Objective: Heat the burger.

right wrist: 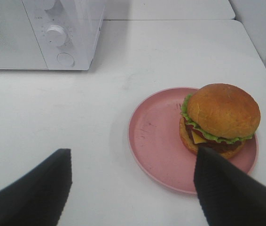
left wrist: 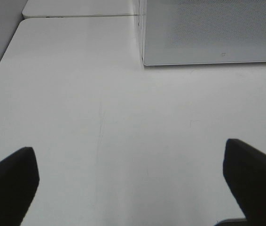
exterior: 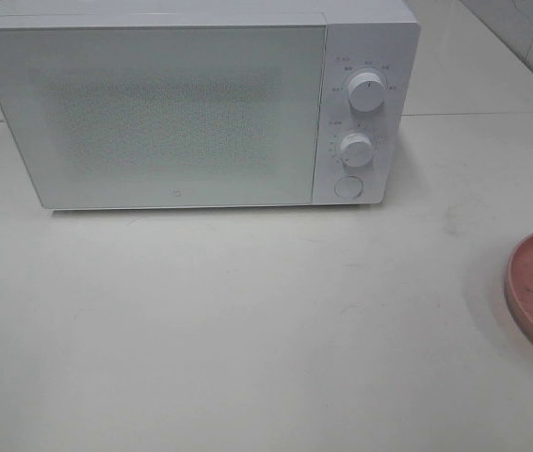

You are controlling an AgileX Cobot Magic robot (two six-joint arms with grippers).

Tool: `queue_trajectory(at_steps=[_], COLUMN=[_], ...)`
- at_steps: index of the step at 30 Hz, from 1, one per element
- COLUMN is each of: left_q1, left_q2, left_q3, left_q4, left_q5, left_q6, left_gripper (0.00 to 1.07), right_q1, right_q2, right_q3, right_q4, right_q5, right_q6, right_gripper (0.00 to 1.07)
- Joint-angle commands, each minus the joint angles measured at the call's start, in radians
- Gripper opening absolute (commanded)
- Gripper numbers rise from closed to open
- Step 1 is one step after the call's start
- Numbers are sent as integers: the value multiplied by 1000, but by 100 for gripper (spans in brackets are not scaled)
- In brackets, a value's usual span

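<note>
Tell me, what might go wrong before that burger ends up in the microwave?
1. The burger sits off-centre on the pink plate, close to one rim, so lifting the plate could tip it or let it slide off.
2. It is a tall stack; a pinch by the open right fingers might squash it or shift its layers.
3. The microwave door is shut, so it must be opened first.

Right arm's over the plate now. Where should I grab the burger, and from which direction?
Probably from above, closing the open right gripper on opposite sides of the burger, low at its filling layers: the bun is domed. It sits off-centre on the plate.
</note>
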Motion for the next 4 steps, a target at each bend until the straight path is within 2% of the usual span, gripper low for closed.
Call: queue_trajectory(at_steps=[1,4], left_q1=[5,5], left_q2=[-24,-24], left_q3=[4,4], left_q4=[-2,-2], left_q5=[-17,-17], left_q6=[-7,-7], left_gripper=[100,100], right_q1=[-6,-6], right_q2=[-22,-22], right_q3=[3,3], right_q4=[-4,-4], right_q5=[-5,-5], right_q6=[-9,-9], right_gripper=[71,71])
